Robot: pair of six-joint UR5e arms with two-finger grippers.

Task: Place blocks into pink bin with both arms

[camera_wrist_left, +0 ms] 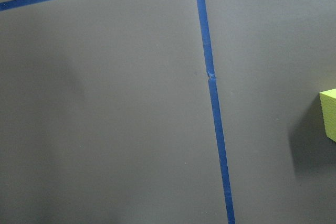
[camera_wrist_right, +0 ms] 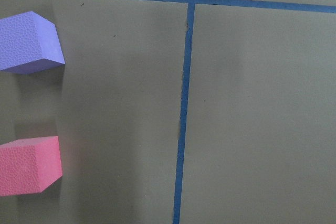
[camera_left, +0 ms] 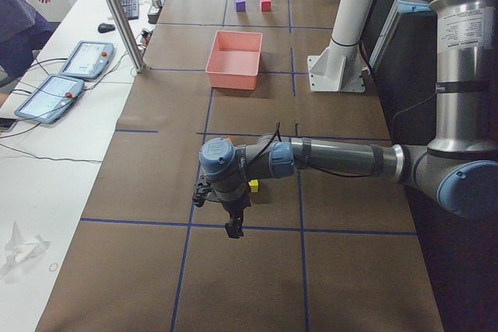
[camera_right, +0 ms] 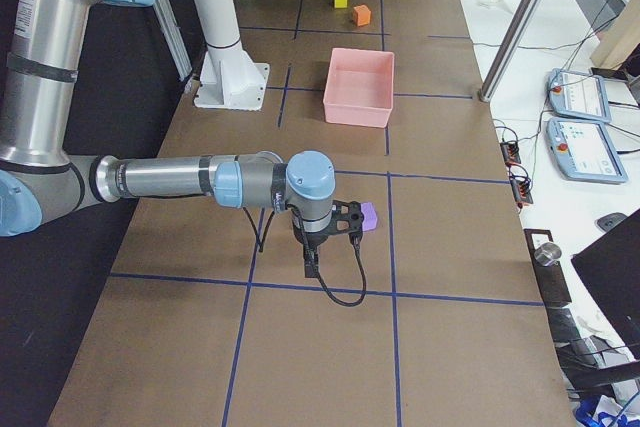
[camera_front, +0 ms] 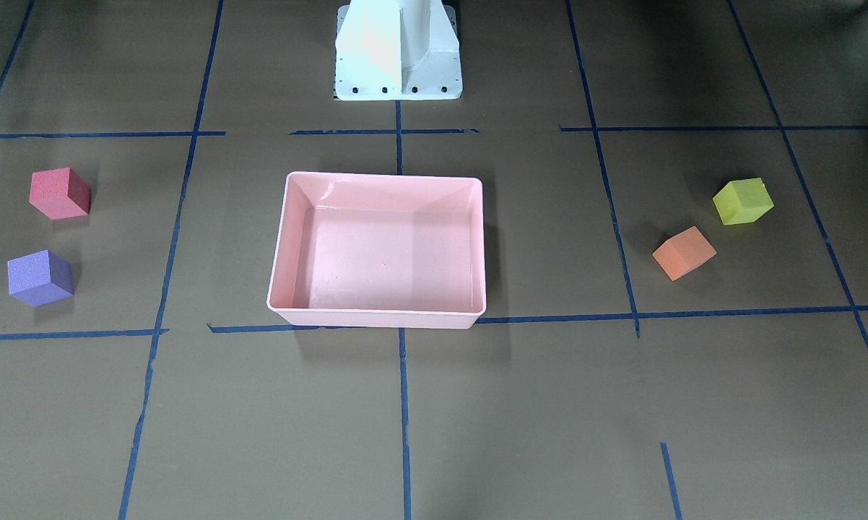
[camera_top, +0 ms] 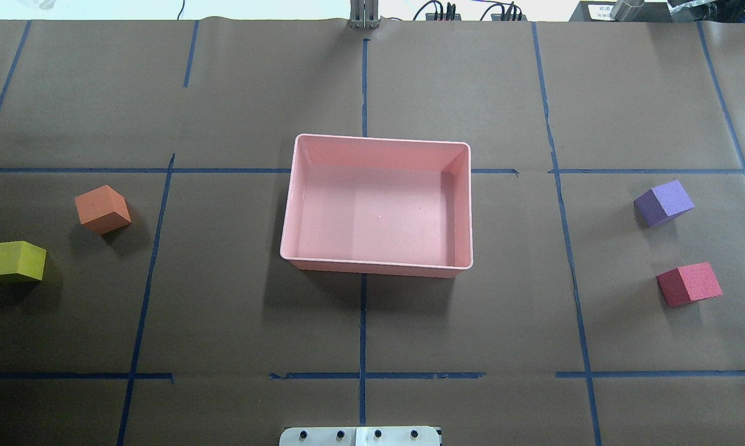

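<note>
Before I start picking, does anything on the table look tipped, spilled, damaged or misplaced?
Nothing stands out. The shallow glossy pale-pink plastic bin sits flat and empty mid-table. The red foam cube and purple foam cube lie on the robot's right, the orange foam cube and yellow-green foam cube on its left, all apart, undamaged.

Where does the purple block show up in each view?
Front-facing: purple block at lower left.
Overhead: right side.
Exterior left: far end, top.
Exterior right: centre of the picture.
Left wrist: not in it.
Right wrist: upper left.
Landmark: the pink bin, seen in all four fixed views.
</note>
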